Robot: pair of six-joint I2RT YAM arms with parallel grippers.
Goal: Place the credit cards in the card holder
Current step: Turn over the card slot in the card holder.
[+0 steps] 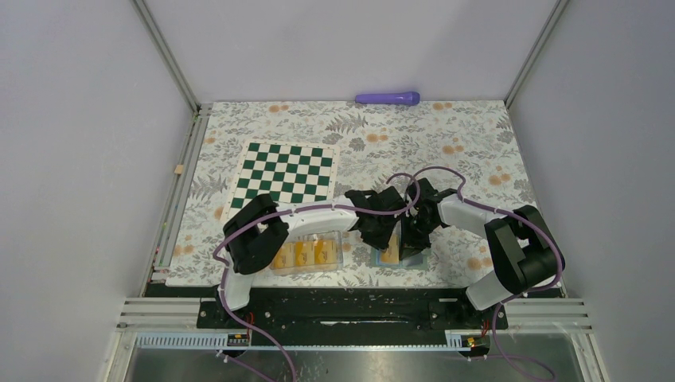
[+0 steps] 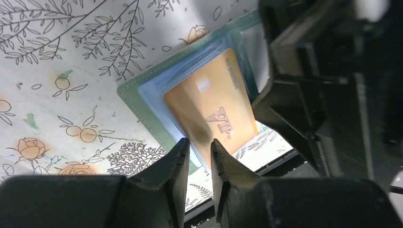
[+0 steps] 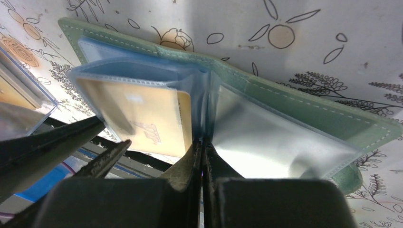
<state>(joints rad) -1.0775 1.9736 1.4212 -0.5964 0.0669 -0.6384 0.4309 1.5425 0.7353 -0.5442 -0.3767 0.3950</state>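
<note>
The sage-green card holder (image 1: 415,261) (image 2: 142,111) (image 3: 304,107) lies open near the table's front edge, its light blue sleeves up. One orange credit card (image 1: 390,255) (image 2: 214,102) (image 3: 142,114) marked VIP sits partly in a sleeve, its near end sticking out. My left gripper (image 2: 199,145) (image 1: 393,241) hovers at that near end, its jaws a narrow gap apart with nothing clamped between them. Its fingers (image 3: 71,137) show at the left of the right wrist view. My right gripper (image 3: 203,145) (image 1: 412,245) is shut, its tips at the holder's middle fold. Whether a sleeve is pinched there, I cannot tell.
A clear plastic box (image 1: 306,253) (image 3: 19,104) holding more orange cards stands just left of the holder. A green checkered board (image 1: 286,172) lies behind it. A purple rod (image 1: 388,98) rests against the back wall. The black front rail (image 2: 266,164) runs right beside the holder.
</note>
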